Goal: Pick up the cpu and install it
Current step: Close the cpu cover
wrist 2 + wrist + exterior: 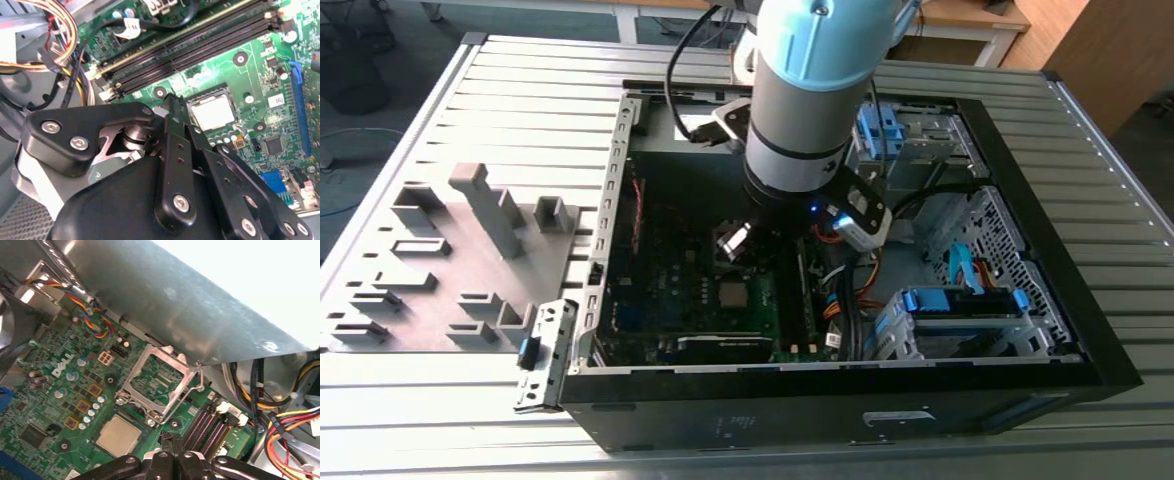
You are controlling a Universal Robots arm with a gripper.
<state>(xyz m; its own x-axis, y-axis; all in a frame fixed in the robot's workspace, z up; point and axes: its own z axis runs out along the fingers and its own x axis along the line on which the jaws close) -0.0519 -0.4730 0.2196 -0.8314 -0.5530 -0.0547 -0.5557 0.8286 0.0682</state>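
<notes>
Exterior view takes in the whole open computer case point(787, 410) on the slatted table point(520, 90). The arm point(807, 90) reaches down over the motherboard point(674, 270), and a grey slotted fixture point(454, 260) lies beside the case toward the exterior view's left. Both wrist views come closer: the cpu point(118, 435), a silver-grey square, lies flat in its socket. The first wrist view adds the socket's metal load plate point(133, 375), hinged up and open next to the chip, while the second wrist view shows the long black memory slots point(200, 47). The gripper point(170, 102) hangs with its tips near the socket's edge, apart from the cpu; its fingers seem pressed together with nothing between them
</notes>
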